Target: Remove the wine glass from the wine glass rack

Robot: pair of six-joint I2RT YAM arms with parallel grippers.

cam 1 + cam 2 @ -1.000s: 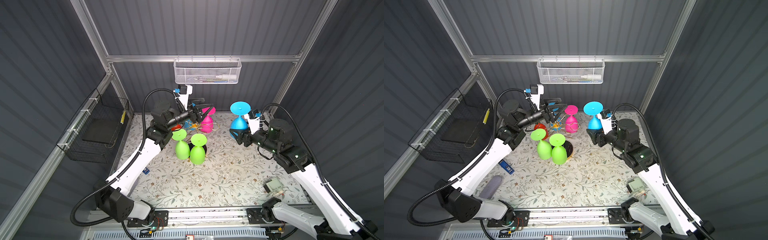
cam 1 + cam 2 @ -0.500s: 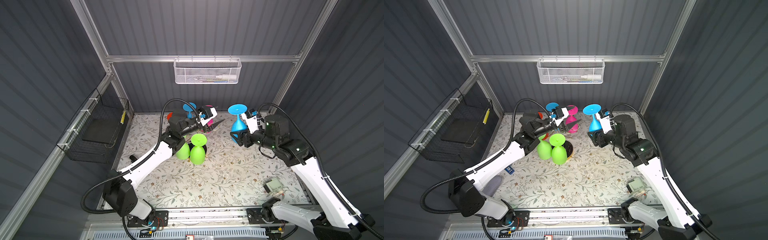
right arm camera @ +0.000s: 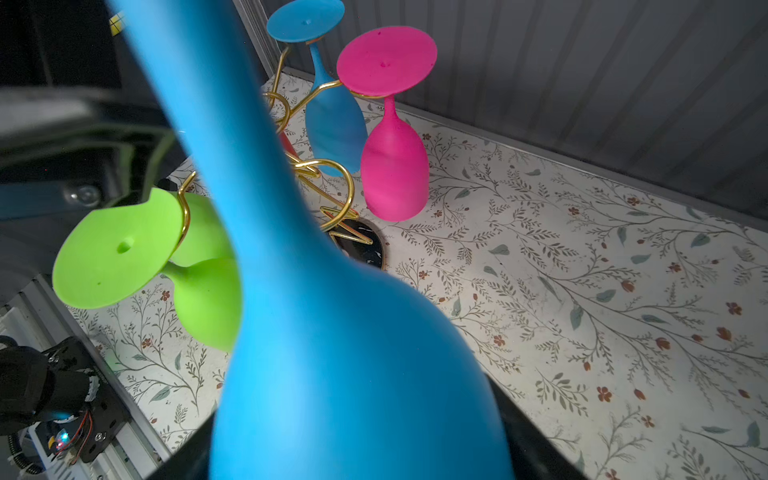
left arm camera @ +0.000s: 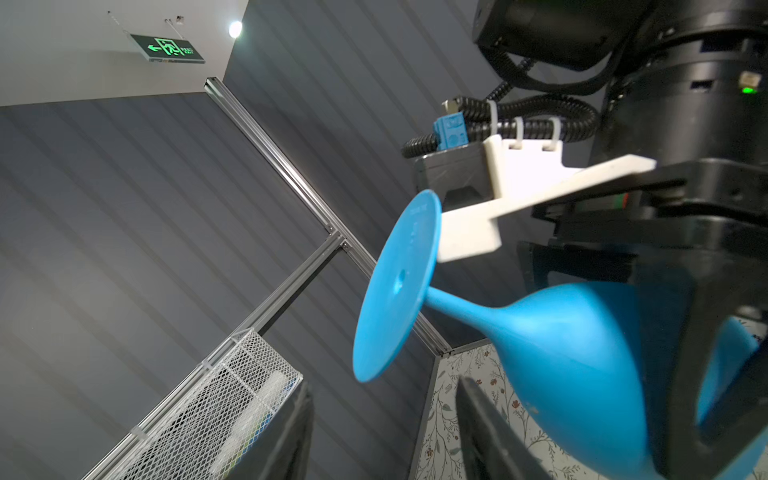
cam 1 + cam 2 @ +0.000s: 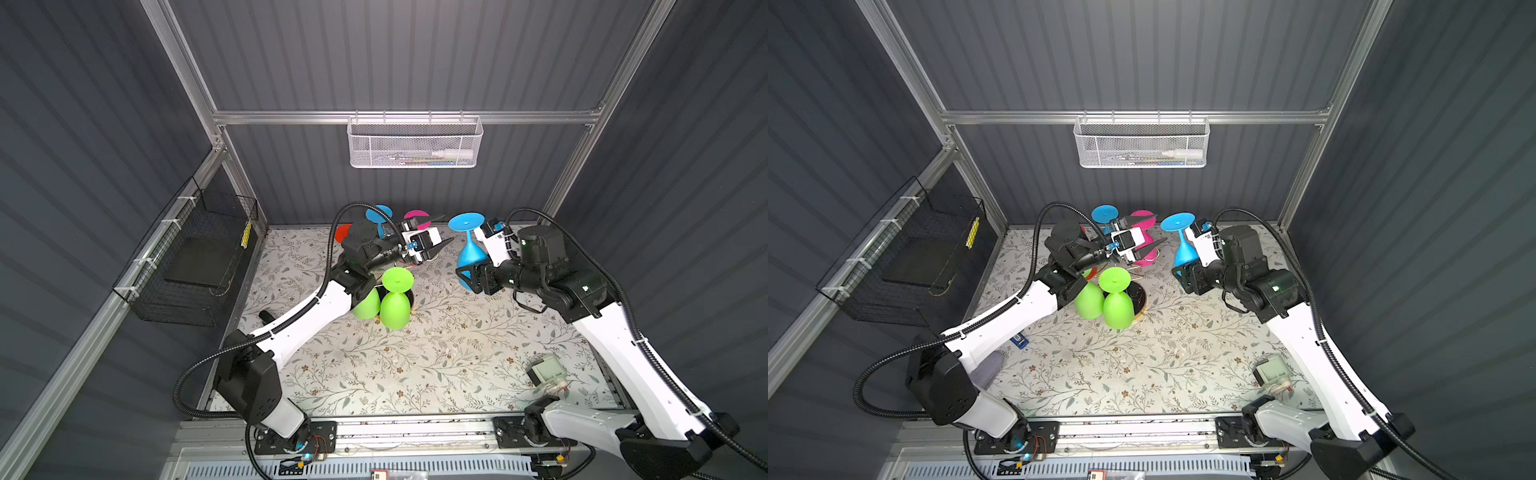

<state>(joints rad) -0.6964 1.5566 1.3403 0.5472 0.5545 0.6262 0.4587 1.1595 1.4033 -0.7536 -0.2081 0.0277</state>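
Right wrist: floral mat (image 3: 582,291), ribbed wall (image 3: 582,62)

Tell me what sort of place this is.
Probably a robot test cell inside a larger building: an aluminium frame with dark ribbed panels boxes in a floral-covered table, a left arm and right arm stand at its front rail, and a lit exit sign hangs outside.
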